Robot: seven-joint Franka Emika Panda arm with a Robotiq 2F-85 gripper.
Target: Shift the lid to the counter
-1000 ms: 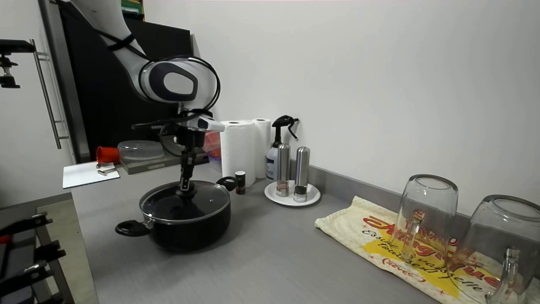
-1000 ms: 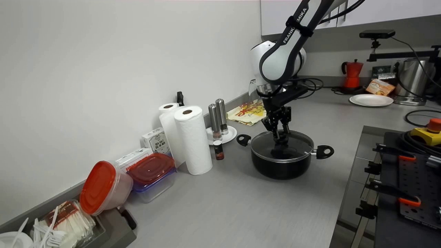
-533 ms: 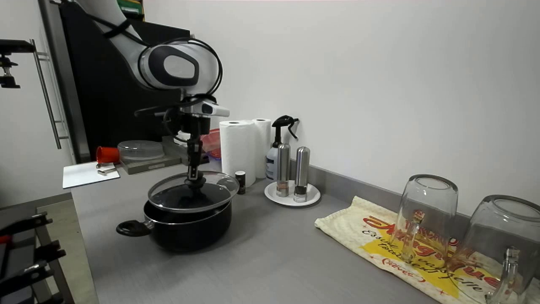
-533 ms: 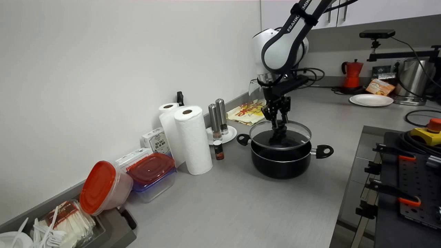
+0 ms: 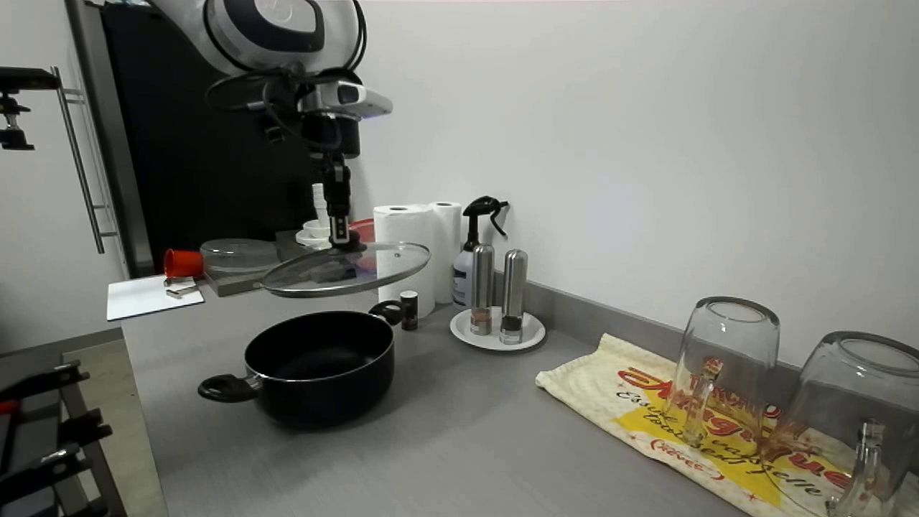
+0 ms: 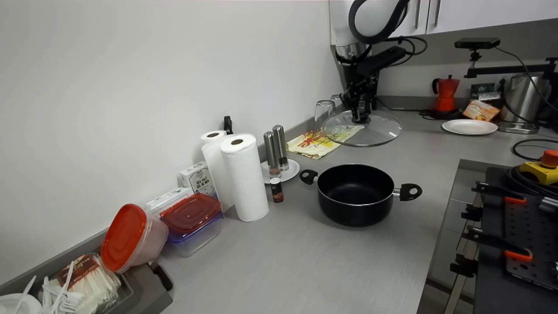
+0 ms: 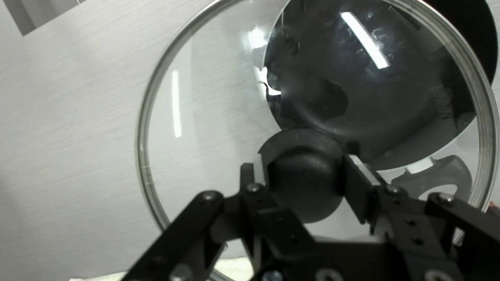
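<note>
You have the lid (image 5: 346, 273) tilted in the air, your gripper (image 7: 305, 173) pinching its black knob (image 7: 306, 191) from both sides, though wrist-view blur leaves the exact contact uncertain. Lower down and apart, the black pot (image 5: 327, 402) stands on the counter (image 6: 287, 266).

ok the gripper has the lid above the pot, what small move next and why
I'd probably carry the lid toward the left of the wrist view, keeping its height, before lowering it to the counter. The gripper holds it by the knob, and in the wrist view much of the pot shows through the lid, so going straight down might hit the pot.
</note>
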